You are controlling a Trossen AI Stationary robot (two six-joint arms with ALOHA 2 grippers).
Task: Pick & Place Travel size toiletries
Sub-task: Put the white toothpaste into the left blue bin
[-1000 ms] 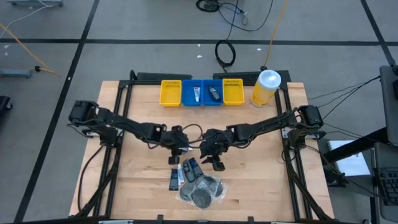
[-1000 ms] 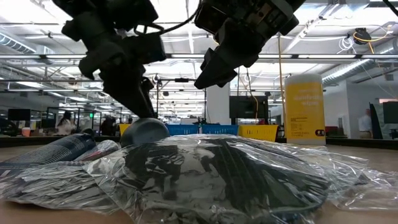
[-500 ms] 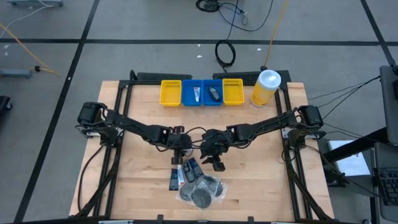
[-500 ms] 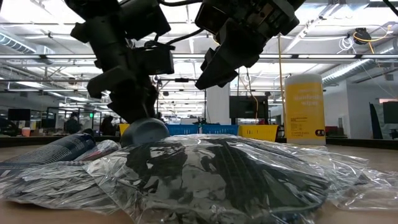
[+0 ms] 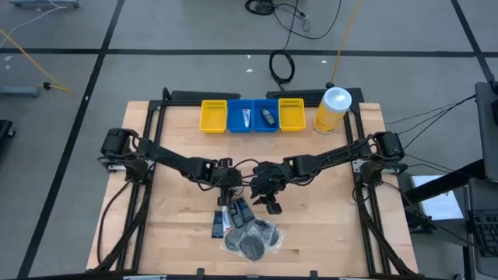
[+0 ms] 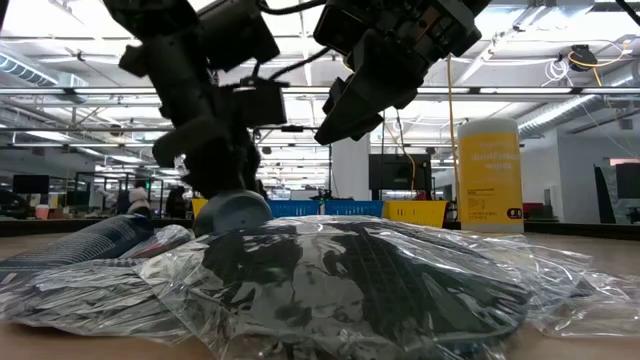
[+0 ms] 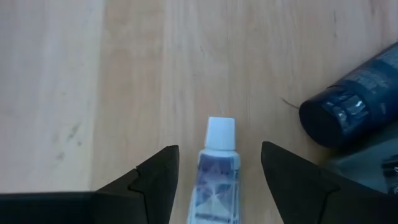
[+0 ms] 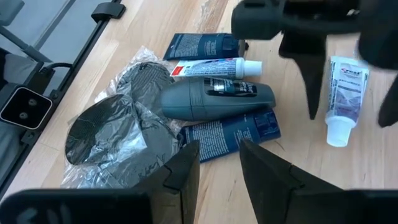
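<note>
I had the left gripper (image 7: 217, 180) spread open astride the small white tube (image 7: 218, 168) at frame centre-bottom, judging a squeeze came next, while the right gripper (image 8: 217, 165) hovered half-open, empty.

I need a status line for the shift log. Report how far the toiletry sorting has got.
Done: a white tube and a small dark bottle lie in the blue bins.

In hand: the left end effector straddles a white-capped tube on the table, jaws open, not gripping. The right end effector waits nearby, holding nothing.

Left: the grey bottle, dark tubes and bagged mesh puffs.
</note>
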